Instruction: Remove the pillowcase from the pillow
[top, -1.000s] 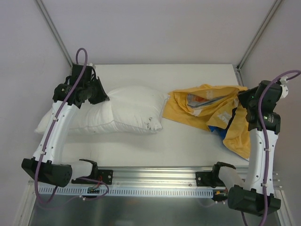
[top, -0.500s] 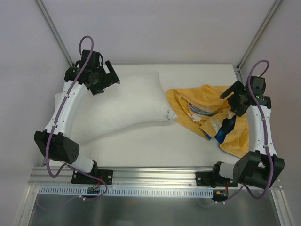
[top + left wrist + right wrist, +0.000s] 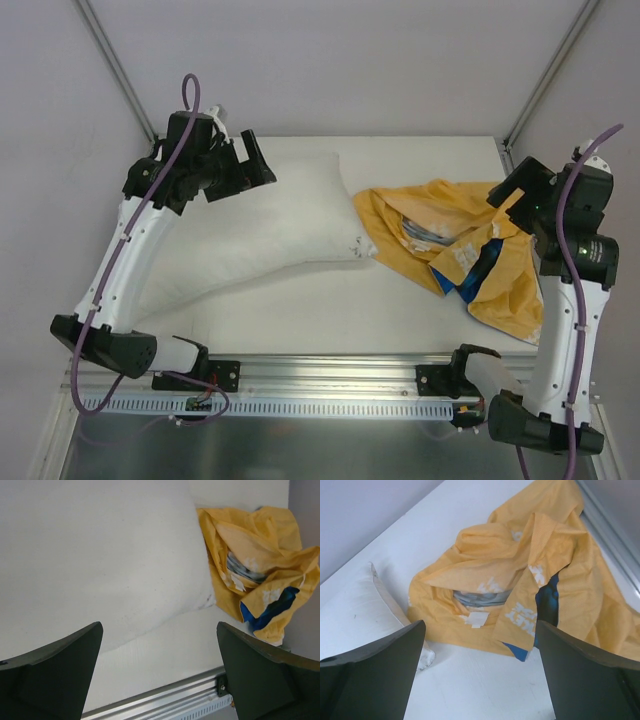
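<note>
The white pillow (image 3: 270,225) lies bare across the left half of the table, one corner touching the pillowcase. The mustard-yellow pillowcase (image 3: 450,215) is crumpled on the right, its white lettering and blue lining showing. My left gripper (image 3: 258,165) hovers open above the pillow's far edge with nothing between its fingers. In the left wrist view the left gripper (image 3: 159,630) looks down on the pillow (image 3: 100,555) and the pillowcase (image 3: 260,545). My right gripper (image 3: 520,185) hangs open over the pillowcase's right side, holding nothing. The right wrist view shows the right gripper (image 3: 480,625) above the pillowcase (image 3: 520,570) and a pillow (image 3: 355,610) corner.
The white table (image 3: 330,300) ends at a metal rail (image 3: 330,375) along the near edge, where both arm bases are bolted. Slanted frame posts (image 3: 110,60) (image 3: 555,70) and grey walls close in the back and sides.
Both grippers went from shut to open, letting go of pillow and pillowcase. The pillow now lies flat and more spread out. Both arms have lifted up off the fabric.
</note>
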You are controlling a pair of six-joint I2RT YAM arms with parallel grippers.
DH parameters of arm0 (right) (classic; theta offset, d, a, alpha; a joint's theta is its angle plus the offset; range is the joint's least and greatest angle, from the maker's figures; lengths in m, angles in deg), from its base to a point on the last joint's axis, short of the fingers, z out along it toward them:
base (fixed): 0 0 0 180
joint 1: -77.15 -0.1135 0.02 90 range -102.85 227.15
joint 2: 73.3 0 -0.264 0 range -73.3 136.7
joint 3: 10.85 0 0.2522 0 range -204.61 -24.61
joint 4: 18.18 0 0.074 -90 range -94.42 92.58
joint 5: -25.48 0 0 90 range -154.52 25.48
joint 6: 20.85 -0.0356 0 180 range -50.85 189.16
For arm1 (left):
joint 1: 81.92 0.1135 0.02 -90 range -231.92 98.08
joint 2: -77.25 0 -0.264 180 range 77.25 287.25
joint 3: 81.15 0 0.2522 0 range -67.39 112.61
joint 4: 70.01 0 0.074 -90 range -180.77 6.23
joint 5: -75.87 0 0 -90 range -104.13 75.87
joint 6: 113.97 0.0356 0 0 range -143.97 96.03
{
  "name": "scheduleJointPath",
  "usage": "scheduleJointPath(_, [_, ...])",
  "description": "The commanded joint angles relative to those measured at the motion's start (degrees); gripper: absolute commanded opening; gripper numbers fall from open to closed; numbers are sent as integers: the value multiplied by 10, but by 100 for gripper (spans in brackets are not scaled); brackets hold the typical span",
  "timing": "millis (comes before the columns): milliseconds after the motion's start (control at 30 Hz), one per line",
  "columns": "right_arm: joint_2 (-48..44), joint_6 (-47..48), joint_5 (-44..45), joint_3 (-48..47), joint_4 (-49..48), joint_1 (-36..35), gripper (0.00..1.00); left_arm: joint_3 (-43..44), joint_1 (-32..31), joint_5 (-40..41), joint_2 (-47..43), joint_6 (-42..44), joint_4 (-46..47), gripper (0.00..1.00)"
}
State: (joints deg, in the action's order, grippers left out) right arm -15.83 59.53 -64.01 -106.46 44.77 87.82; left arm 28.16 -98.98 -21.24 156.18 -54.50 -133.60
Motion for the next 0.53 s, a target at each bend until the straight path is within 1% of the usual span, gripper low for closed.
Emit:
scheduleJointPath(0, [-18,43,52,-47,48,-9,96,10,-26,-21,-49,32,20,99])
scheduleJointPath(100, [-32,52,50,-57,55,-16,96,-28,-46,-41,-78,31,30,99])
scheduleJointPath(167, [-39,61,54,-47,56,-19,96,-54,-60,-38,-103,29,39,99])
scheduleJointPath(300, [-38,69,69,-32,61,-20,96,-95,-62,-19,-146,36,50,99])
scheduleJointPath(500, [-30,68,65,-13,58,-20,96,-113,-62,-6,-174,49,53,99])
